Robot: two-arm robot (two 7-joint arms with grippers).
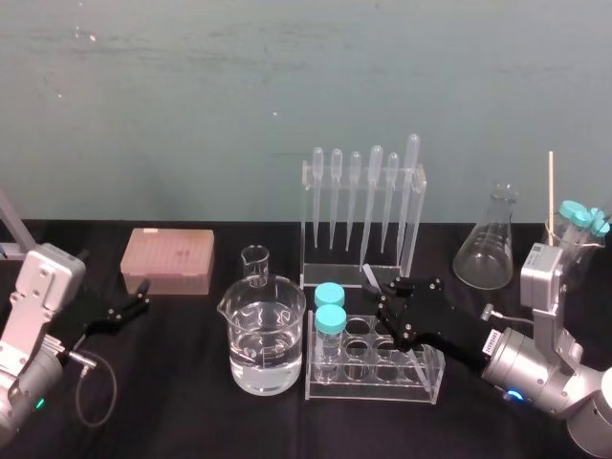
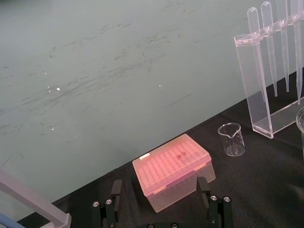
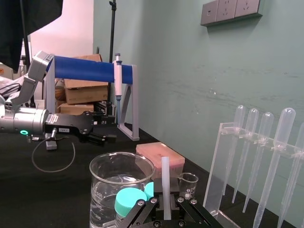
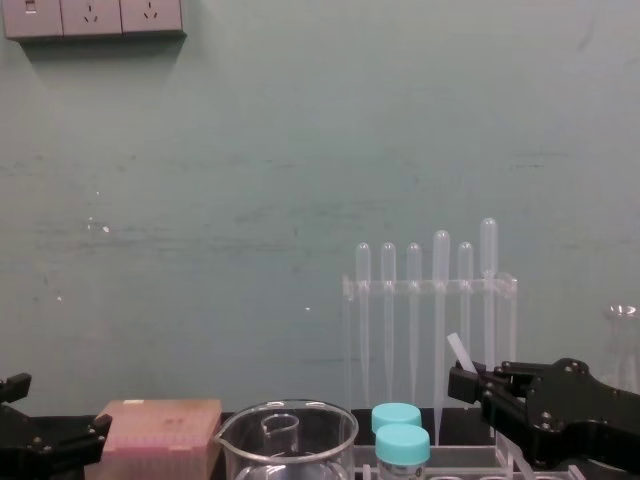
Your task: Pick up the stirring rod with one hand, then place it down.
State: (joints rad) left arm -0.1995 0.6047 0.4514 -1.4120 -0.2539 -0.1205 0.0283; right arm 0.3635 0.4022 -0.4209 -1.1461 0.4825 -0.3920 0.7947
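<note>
- Stirring rod [image 3: 165,183] hangs over the bench [image 1: 182,411], clamped in the right gripper's [image 3: 165,208] fingers above the tube rack [image 1: 426,382].
- Pipette stand [image 1: 417,225] behind and beaker [image 1: 266,335] alongside are edges we must clear; bare bench lies left of the beaker.
- Left gripper [image 1: 137,298], fingers apart, sits by the pink box [image 1: 167,260].
- This rod seems light, stiff, slick, probably brittle; we judge a grip near one end lets it tip.

Black table [image 1: 191,416]. On it, left to right: pink tip box [image 1: 166,260] at back left, small empty beaker [image 1: 255,265], large beaker [image 1: 265,335] part-filled with clear liquid just in front of it, clear tube rack [image 1: 378,381] holding two blue-capped tubes [image 1: 330,320], pipette stand [image 1: 363,220] behind the rack, conical flask [image 1: 486,251] back right.
</note>
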